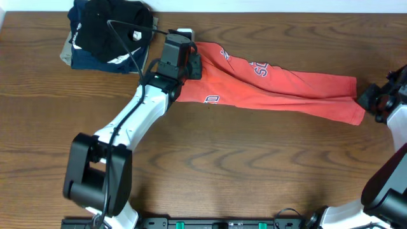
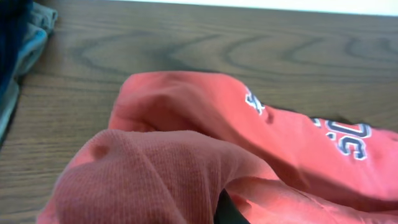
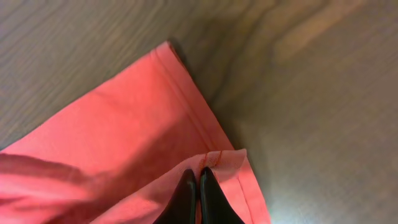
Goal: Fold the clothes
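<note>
Presently: red-orange cotton T-shirt with white lettering (image 1: 280, 86) lies as long narrow band across brown wooden desk (image 1: 222, 159). Left end effector (image 1: 189, 63) pinching neck end; right end effector (image 3: 194, 183) pressed together on hem corner. Judged early stage: crosswise folds not yet done.

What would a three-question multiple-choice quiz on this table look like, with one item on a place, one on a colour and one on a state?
1. Where does the pile of dark garments lie?
A. far left corner of the table
B. right edge
C. front middle

2. What colour is the T-shirt?
A. blue
B. red-orange
C. green

3. How does the right gripper stand?
A. wide open over bare wood
B. shut on the T-shirt's hem
C. out of sight

Answers:
1 A: the overhead view shows the pile at the far left.
2 B: every view shows red-orange cloth.
3 B: its wrist view shows the fingertips pinched together on the hem.
</note>
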### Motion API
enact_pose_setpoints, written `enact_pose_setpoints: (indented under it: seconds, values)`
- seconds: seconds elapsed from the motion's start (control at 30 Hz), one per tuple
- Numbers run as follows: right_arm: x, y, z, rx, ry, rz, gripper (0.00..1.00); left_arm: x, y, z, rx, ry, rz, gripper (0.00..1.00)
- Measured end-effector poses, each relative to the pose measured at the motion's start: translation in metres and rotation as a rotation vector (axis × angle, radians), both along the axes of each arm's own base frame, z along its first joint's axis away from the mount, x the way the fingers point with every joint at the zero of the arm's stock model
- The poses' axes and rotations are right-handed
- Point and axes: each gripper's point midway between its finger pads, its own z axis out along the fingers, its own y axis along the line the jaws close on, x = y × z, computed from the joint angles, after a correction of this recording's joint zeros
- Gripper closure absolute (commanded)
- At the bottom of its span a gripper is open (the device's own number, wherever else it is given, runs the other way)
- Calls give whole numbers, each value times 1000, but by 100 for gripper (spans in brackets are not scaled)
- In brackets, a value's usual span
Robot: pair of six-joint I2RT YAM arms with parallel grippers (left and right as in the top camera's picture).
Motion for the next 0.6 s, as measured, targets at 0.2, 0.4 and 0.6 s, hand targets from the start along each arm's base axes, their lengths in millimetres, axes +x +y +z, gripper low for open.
enact_pose_setpoints:
  seconds: [0.2, 0.4, 0.6]
  values:
    - [21, 14, -28, -4, 5, 56, 83, 10, -4, -41, 17, 38, -2, 27]
    - [33, 24, -35, -13, -5, 92, 17, 14, -5, -45, 24, 29, -10, 2]
    - [24, 18, -38, -4, 25, 82, 1, 4, 9, -50, 57, 85, -3, 2]
